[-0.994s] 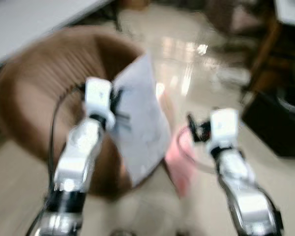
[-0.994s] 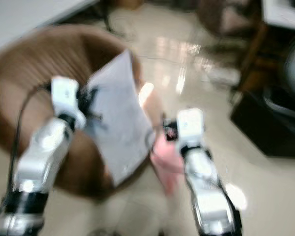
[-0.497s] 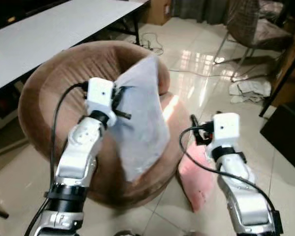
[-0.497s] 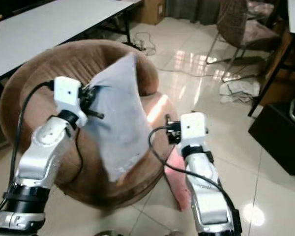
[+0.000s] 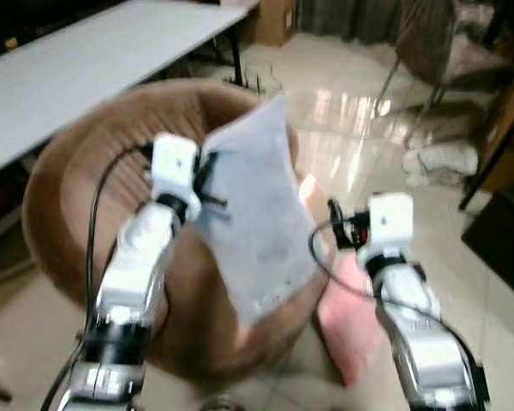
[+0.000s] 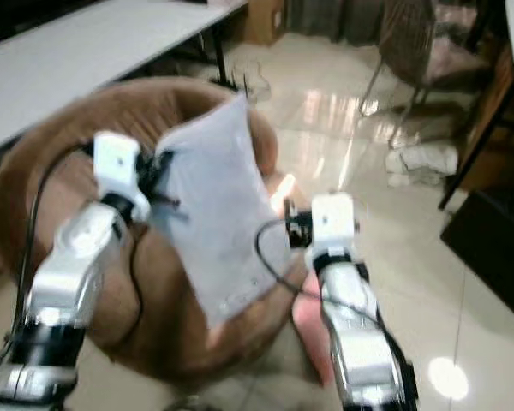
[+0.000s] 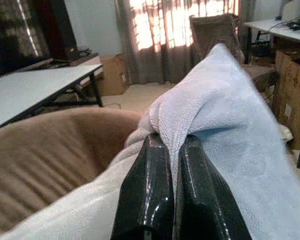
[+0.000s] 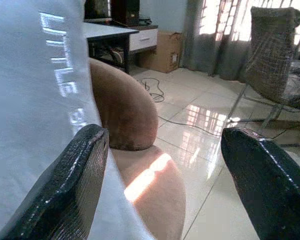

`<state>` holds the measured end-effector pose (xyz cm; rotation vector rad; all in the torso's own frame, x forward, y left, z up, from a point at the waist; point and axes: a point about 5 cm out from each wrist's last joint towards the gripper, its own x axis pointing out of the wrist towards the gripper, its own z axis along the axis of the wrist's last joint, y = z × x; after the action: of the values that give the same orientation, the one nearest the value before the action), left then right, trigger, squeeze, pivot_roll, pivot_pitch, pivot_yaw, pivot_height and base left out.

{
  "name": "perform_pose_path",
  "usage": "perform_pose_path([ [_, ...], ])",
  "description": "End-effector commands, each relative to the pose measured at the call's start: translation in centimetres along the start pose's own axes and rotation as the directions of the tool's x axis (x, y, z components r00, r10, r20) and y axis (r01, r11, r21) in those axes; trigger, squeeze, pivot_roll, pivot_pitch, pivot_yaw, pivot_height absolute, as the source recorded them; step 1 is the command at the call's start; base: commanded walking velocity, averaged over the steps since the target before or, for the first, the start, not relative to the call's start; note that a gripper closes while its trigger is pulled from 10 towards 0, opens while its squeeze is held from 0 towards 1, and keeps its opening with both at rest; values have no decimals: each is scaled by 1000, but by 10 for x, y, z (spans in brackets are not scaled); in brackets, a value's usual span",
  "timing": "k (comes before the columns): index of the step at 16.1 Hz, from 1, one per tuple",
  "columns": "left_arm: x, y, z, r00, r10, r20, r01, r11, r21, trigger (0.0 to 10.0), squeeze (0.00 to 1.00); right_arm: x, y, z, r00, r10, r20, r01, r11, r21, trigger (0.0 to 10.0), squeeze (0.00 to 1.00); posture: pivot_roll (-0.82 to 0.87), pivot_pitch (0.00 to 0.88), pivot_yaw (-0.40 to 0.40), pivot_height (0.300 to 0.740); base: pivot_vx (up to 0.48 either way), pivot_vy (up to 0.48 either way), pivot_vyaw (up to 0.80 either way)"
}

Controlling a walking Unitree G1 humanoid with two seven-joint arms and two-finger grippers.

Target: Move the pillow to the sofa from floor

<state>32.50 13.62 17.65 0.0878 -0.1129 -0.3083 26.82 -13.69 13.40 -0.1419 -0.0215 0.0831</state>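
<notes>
A pale grey pillow [image 5: 261, 223] hangs tilted above the round brown sofa [image 5: 68, 197]. My left gripper [image 5: 207, 175] is shut on the pillow's upper left edge, and in the left wrist view the black fingers [image 7: 147, 190] pinch a fold of its fabric [image 7: 215, 100]. My right gripper [image 5: 338, 224] is open beside the pillow's lower right side. In the right wrist view the pillow's printed face [image 8: 35, 100] lies against one of its fingers [image 8: 70, 185]. A pink pillow [image 5: 347, 330] lies on the floor under the right arm.
A long white table [image 5: 77, 60] stands behind the sofa on the left. A woven chair [image 5: 445, 43], a cardboard box [image 5: 274, 17] and crumpled white cloth [image 5: 441, 158] are at the back. A black box [image 5: 505, 248] sits at the right on the glossy tile floor.
The camera has shifted and the picture is blurred again. The pillow stays in my left gripper, and its lower corner now hangs closer to my right gripper.
</notes>
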Motion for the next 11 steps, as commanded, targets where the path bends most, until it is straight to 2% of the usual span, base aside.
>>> perform_pose_path([
  [1,5,-5,13,998,-21,64,20,1000,6,10000,0,-2,-6,-1,1000,-13,0,13,1000,-7,10000,0,-63,29,95,740,345,0,0],
  [2,5,-5,13,998,-22,64,22,1000,6,10000,0,-2,-6,-1,1000,-11,-1,11,1000,-7,10000,0,-63,29,95,740,345,0,0],
  [3,6,-9,7,999,-50,19,50,999,-19,10000,0,-2,-6,-1,1000,3,-2,-3,1000,-16,10000,0,-66,21,94,740,0,0,0],
  [4,7,-16,3,993,-114,-15,114,993,14,10000,0,-2,-5,-1,1000,24,-3,-24,999,-29,10000,0,-68,19,93,740,0,0,0],
  [6,12,-27,5,972,-234,-3,234,972,35,10000,0,-3,-4,2,994,110,5,-110,992,-64,10000,0,-73,11,94,740,0,0,0],
  [7,14,-26,5,971,-238,-10,238,970,40,10000,0,-4,-4,3,992,126,7,-125,990,-70,10000,0,-73,11,94,740,0,0,0],
  [10,28,-17,4,968,-232,-98,239,969,67,10000,0,-12,-8,8,962,273,3,-272,959,-84,10000,0,-84,7,95,740,0,0,0],
  [11,35,-12,-1,965,-205,-166,222,971,93,10000,0,-16,-10,9,944,330,-4,-329,939,-102,10000,0,-88,6,92,740,0,0,0],
])
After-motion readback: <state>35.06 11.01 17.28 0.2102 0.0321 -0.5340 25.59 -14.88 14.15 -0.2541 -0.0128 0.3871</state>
